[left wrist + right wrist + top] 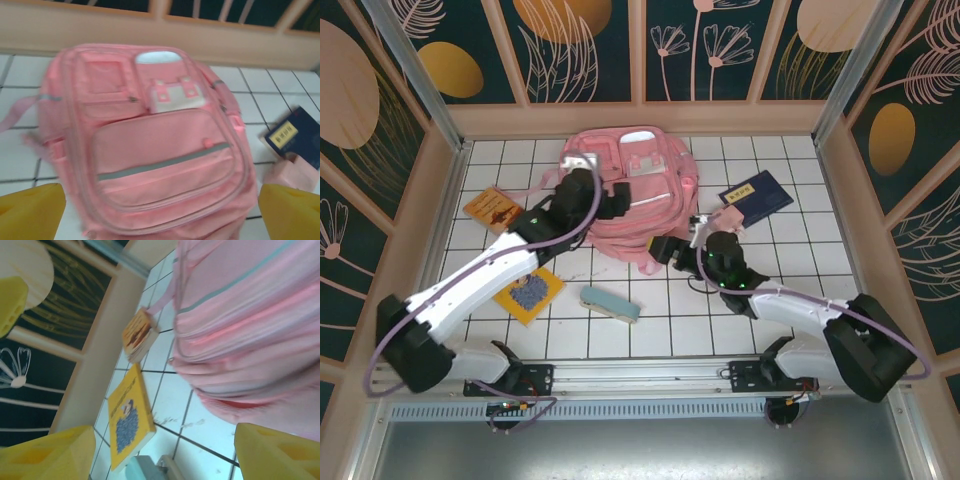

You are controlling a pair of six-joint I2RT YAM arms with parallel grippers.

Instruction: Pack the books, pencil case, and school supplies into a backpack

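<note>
The pink backpack (638,180) lies flat at the back middle of the tiled floor, front pockets up. My left gripper (617,200) hovers open over its front pocket (160,160), with nothing between the yellow fingers (30,212). My right gripper (665,250) is open at the backpack's near edge (250,325), well above the floor. An orange book (492,208) and a yellow book (528,293) lie on the left. The pale teal pencil case (610,304) lies near the front. A navy book (757,196) and the small pink school supplies item (728,215) sit on the right.
Wooden walls (640,118) close in the floor at the back and both sides. A pink strap (20,112) trails off the backpack's left side. The right wrist view looks past the orange book (139,335), yellow book (127,420) and pencil case end (145,471).
</note>
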